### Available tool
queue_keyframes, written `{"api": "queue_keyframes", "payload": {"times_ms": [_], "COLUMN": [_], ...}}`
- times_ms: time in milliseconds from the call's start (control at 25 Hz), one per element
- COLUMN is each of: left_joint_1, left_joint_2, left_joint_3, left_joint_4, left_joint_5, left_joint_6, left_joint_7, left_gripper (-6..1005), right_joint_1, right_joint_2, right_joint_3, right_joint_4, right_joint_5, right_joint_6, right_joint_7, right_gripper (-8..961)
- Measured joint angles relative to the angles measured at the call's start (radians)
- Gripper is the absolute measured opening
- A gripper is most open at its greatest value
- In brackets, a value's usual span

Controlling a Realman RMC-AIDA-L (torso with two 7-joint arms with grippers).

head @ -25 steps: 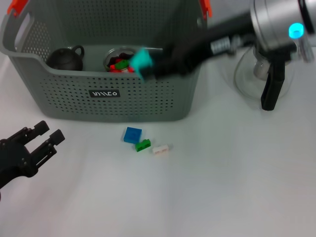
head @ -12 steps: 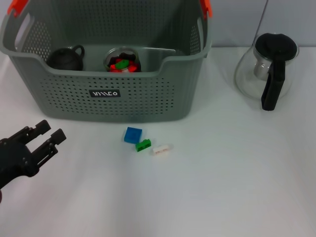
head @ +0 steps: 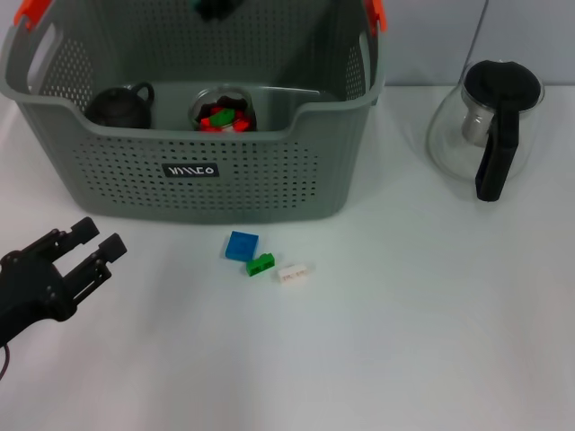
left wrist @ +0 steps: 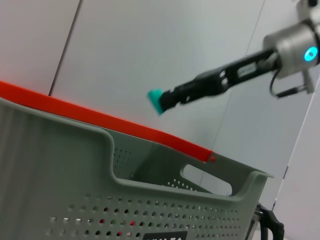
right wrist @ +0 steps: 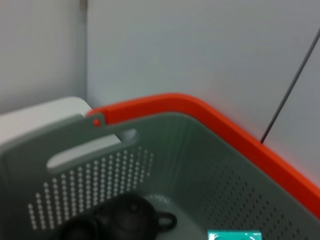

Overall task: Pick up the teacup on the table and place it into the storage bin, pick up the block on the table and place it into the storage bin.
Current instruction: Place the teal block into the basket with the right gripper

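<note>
The grey perforated storage bin stands at the back of the white table. Inside it lie a dark teacup with a loop handle and a glass cup holding red and green blocks. Three blocks sit on the table in front of the bin: blue, green and white. My left gripper hovers open and empty at the table's front left. My right gripper shows only as a dark tip at the top edge, above the bin's back. The left wrist view shows my right gripper holding a teal block high over the bin rim.
A glass pot with a black lid and handle stands right of the bin. The bin has orange clips at its handles. White table surface spreads in front of and to the right of the blocks.
The right arm, stretched over the bin's front a second ago, has pulled up and away; only its tip shows above the bin's back. The left gripper edged slightly right.
</note>
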State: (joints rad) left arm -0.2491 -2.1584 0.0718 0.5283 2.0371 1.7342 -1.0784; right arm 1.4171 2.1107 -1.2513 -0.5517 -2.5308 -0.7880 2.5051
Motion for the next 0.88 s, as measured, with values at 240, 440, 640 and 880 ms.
{"api": "queue_keyframes", "payload": {"times_ms": [240, 440, 640, 880], "left_joint_1": [-0.004, -0.011, -0.011, -0.002], "left_joint_2": [0.000, 0.000, 0.000, 0.000], "left_joint_3": [-0.001, 0.000, -0.001, -0.004], "left_joint_4": [-0.002, -0.003, -0.004, -0.004], "left_joint_5": [0.000, 0.002, 0.003, 0.002], "left_joint_6": [-0.006, -0.009, -0.010, -0.010], "left_joint_7": [0.000, 0.000, 0.000, 0.003], "left_gripper": [530, 530, 530, 530], "right_joint_1": [0.022, 0.011, 0.008, -0.004], "right_joint_2": [0.005, 0.002, 0.002, 0.001], "right_joint_3": [-0.114, -0.134, -0.135, -0.136], "right_joint_4": [0.123, 0.129, 0.118, 0.090], "right_joint_5": [0.054, 0.060, 0.061, 0.085], "right_joint_6": [0.100, 0.070, 0.062, 0.070], "right_joint_7": [0.002, 0.001, -0.006, -0.025], "right_gripper": [422, 422, 423, 512]}}
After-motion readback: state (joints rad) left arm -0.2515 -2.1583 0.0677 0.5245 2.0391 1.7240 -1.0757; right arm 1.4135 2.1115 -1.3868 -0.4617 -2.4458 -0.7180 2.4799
